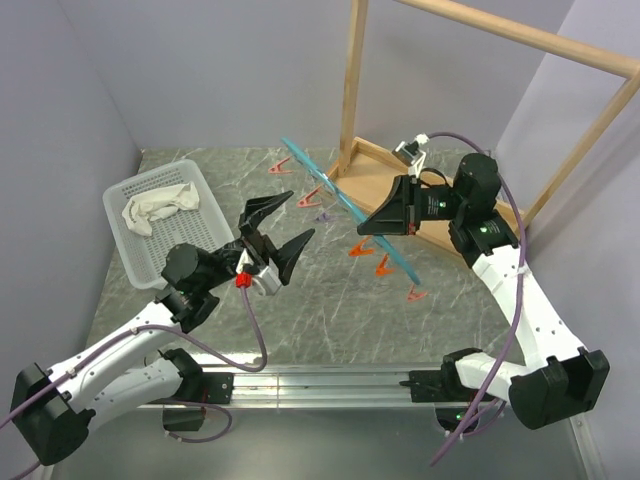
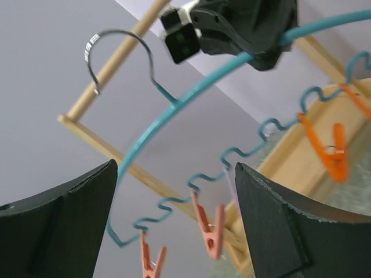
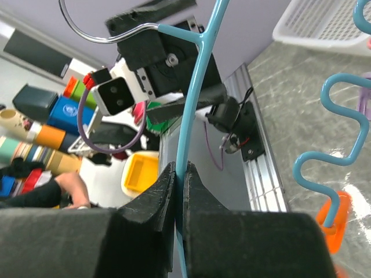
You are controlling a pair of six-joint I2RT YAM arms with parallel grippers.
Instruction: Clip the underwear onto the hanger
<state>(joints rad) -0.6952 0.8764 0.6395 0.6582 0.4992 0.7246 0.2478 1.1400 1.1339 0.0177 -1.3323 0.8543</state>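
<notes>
The teal-blue hanger (image 1: 325, 185) with orange-red clips (image 1: 383, 266) hangs in the air over the table's middle, held by my right gripper (image 1: 366, 226), which is shut on its upper arch (image 3: 191, 121). My left gripper (image 1: 282, 232) is open and empty, raised just left of the hanger; in the left wrist view the hanger's wavy bar (image 2: 232, 153) and two clips (image 2: 208, 223) show between its fingers (image 2: 278, 220). The white underwear (image 1: 158, 207) lies crumpled in the white basket (image 1: 195, 232) at the far left.
A wooden rack frame (image 1: 352, 85) with a base board (image 1: 498, 225) stands at the back right, behind my right arm. Grey walls close the left and back sides. The marbled table top (image 1: 330, 320) lies below the hanger.
</notes>
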